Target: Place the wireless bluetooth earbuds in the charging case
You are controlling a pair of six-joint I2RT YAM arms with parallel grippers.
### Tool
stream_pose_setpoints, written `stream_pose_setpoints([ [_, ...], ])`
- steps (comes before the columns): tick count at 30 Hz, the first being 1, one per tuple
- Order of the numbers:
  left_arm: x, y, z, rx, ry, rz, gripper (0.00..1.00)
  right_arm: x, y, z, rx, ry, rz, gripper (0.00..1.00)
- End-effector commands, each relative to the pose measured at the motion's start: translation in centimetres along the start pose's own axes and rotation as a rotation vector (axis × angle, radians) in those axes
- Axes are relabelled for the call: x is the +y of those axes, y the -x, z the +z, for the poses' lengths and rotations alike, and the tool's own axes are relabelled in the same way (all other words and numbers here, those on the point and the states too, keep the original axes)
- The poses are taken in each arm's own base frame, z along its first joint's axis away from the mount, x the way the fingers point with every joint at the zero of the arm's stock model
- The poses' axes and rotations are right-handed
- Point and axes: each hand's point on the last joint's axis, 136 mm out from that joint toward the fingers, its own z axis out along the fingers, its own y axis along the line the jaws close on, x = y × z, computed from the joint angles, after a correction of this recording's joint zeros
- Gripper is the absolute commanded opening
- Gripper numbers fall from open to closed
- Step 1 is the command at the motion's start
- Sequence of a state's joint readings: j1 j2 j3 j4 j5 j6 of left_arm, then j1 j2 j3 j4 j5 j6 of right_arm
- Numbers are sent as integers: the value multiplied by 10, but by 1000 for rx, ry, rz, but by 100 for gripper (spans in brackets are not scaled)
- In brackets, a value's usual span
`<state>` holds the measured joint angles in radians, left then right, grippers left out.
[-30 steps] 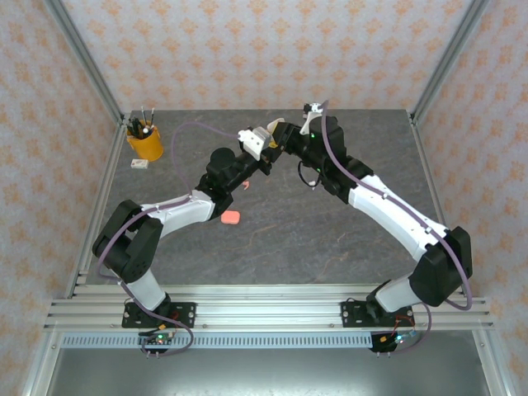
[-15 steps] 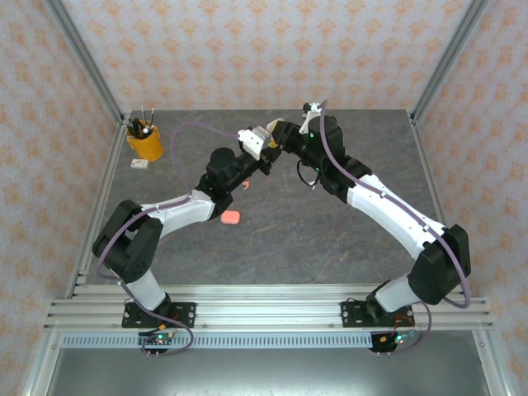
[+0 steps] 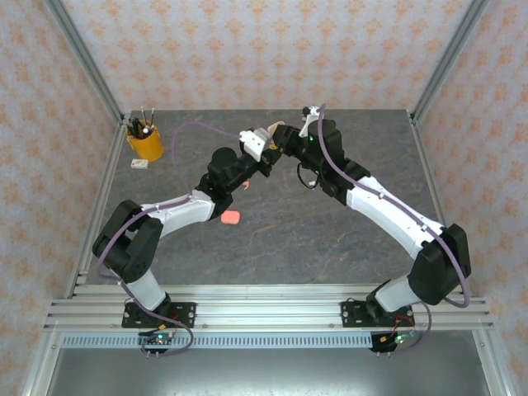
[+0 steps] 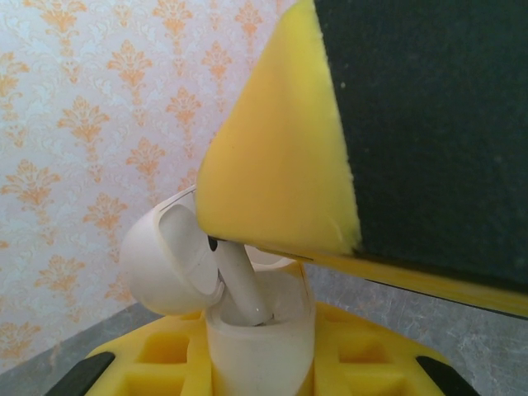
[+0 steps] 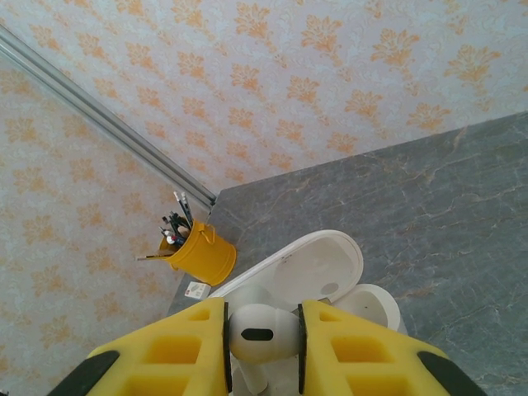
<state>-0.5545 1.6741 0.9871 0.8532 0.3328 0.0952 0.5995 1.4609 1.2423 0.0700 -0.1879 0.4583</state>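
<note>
Right jaws clamped on a white earbud (image 5: 259, 332), stem tip inside the open charging case (image 4: 262, 351) the left jaws pinch, mid-air toward 12 o'clock of the desk (image 3: 330, 239). I'd push straight along the stem, letting go only once seated.

The right arm's wrist (image 3: 318, 139) has turned a little behind the right pincer (image 3: 279, 136), which grips an earbud (image 5: 260, 332). The wrist's dark housing now sits slightly lower and nearer to the pincer's tips. The white bracket (image 3: 309, 111) above the pincer has tipped a touch lower. The purple cable (image 3: 346, 169) trailing behind the pincer has barely shifted and still crosses the forearm at a slant. Any shift of the tips beside the case (image 3: 256, 140) is too small to tell.
</note>
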Motion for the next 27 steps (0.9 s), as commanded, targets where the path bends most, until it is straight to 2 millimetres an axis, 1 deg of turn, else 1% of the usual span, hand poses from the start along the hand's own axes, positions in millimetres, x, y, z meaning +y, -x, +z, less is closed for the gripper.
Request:
stream_pose_setpoints([
  [1, 2, 55, 1, -146, 2, 16, 0, -3, -14, -4, 43, 8, -17, 24],
  [6, 2, 56, 2, -149, 4, 16, 0, -5, -19, -5, 56, 7, -14, 24],
  [9, 2, 55, 3, -148, 3, 15, 0, -5, -20, -6, 54, 6, -13, 25],
  [14, 1, 54, 3, -145, -3, 13, 0, -4, -10, -10, 26, -7, -7, 32],
  [20, 1, 54, 2, -146, -4, 6, 0, 0, 1, -9, 2, -17, -3, 37],
  [25, 1, 54, 2, -146, -5, 6, 0, -1, 2, -6, 5, -29, 1, 38],
  [27, 1, 53, 2, -142, -5, 5, 0, -1, 6, -8, -9, -36, 7, 43],
])
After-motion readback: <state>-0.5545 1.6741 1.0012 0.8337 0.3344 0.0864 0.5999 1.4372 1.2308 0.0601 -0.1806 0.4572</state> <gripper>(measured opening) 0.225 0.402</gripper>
